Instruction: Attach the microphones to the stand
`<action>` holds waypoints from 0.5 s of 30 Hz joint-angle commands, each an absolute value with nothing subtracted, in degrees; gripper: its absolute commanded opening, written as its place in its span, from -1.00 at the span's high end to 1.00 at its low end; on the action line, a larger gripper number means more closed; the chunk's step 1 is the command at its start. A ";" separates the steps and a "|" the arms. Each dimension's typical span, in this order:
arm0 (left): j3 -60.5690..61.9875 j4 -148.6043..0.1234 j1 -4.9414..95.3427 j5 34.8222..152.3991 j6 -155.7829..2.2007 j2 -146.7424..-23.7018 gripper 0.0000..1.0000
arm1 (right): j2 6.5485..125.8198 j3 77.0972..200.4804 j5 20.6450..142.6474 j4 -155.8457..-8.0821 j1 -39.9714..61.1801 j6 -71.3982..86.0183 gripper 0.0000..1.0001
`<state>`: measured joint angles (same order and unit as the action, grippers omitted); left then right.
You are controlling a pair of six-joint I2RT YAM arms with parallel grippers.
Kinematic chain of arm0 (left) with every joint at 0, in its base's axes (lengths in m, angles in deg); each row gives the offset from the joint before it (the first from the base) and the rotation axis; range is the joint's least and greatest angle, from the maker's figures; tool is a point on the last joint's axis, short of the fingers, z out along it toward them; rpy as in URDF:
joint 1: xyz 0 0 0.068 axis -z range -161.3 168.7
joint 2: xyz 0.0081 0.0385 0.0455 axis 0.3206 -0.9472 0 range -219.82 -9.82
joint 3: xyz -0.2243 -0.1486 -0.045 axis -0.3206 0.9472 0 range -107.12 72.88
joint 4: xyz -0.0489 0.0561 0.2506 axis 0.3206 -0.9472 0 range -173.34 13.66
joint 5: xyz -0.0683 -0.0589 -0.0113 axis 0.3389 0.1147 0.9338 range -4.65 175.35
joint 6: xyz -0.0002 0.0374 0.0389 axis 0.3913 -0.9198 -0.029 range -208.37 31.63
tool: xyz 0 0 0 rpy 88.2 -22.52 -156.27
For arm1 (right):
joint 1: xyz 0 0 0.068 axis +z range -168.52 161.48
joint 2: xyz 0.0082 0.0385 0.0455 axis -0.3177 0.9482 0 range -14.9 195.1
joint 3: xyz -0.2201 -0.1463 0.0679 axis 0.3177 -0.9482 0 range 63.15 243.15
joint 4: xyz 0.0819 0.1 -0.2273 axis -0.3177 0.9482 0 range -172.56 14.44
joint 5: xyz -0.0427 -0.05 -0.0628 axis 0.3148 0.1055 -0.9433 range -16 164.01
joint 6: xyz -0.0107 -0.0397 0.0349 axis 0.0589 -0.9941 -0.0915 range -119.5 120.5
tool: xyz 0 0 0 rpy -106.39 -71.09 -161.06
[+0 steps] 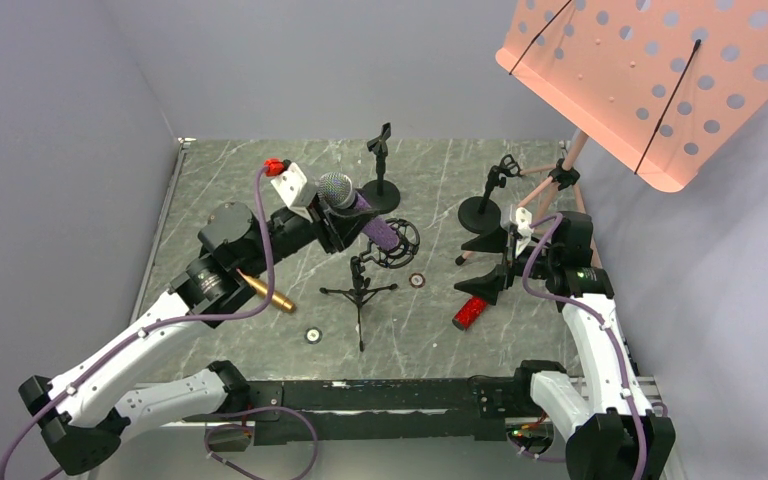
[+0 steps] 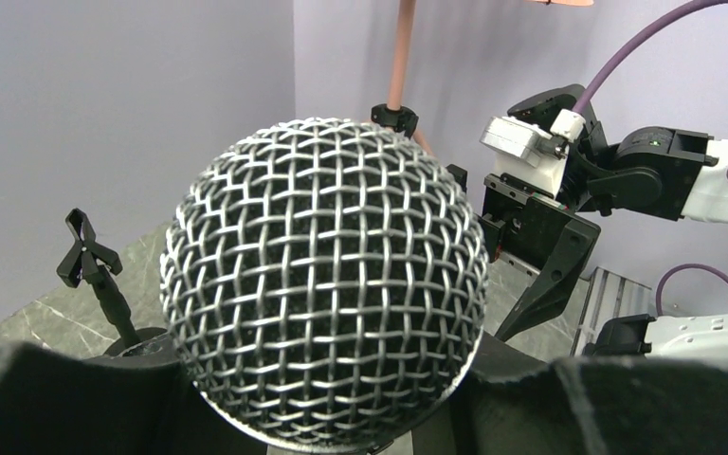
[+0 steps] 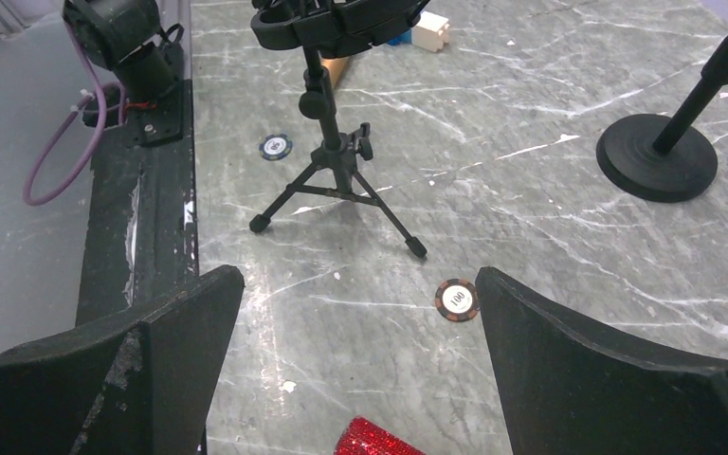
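Observation:
The purple glitter microphone [image 1: 378, 232] with its silver mesh head [image 1: 336, 190] is held tilted by my left gripper [image 1: 328, 220], which is shut on it. Its lower end sits in the ring clip of the small black tripod stand [image 1: 361, 290]. The mesh head fills the left wrist view [image 2: 322, 284], between my left gripper's [image 2: 341, 422] black pads. The red glitter microphone [image 1: 469, 313] lies on the table just below my open, empty right gripper [image 1: 485, 265]; its tip shows in the right wrist view [image 3: 379, 438] under my right gripper [image 3: 358, 277]. The gold microphone [image 1: 268, 293] lies on the table, partly under the left arm.
Two round-base black stands [image 1: 381, 190] [image 1: 482, 205] stand at the back. A pink perforated music stand [image 1: 650, 80] overhangs the back right. Two poker chips [image 1: 417, 280] [image 1: 313, 335] lie near the tripod; one [image 3: 458, 300] is by my right finger.

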<state>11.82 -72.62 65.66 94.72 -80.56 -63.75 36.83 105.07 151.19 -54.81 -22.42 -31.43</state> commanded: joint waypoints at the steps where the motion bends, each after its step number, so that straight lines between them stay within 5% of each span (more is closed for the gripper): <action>1: 12.18 -67.28 63.31 97.18 -77.73 -62.80 1.00 | 36.02 105.10 154.07 -56.44 -22.87 -32.38 -0.99; 15: 15.23 -61.60 59.14 102.31 -71.44 -63.74 1.00 | 35.86 104.99 154.34 -56.20 -22.94 -32.64 -0.99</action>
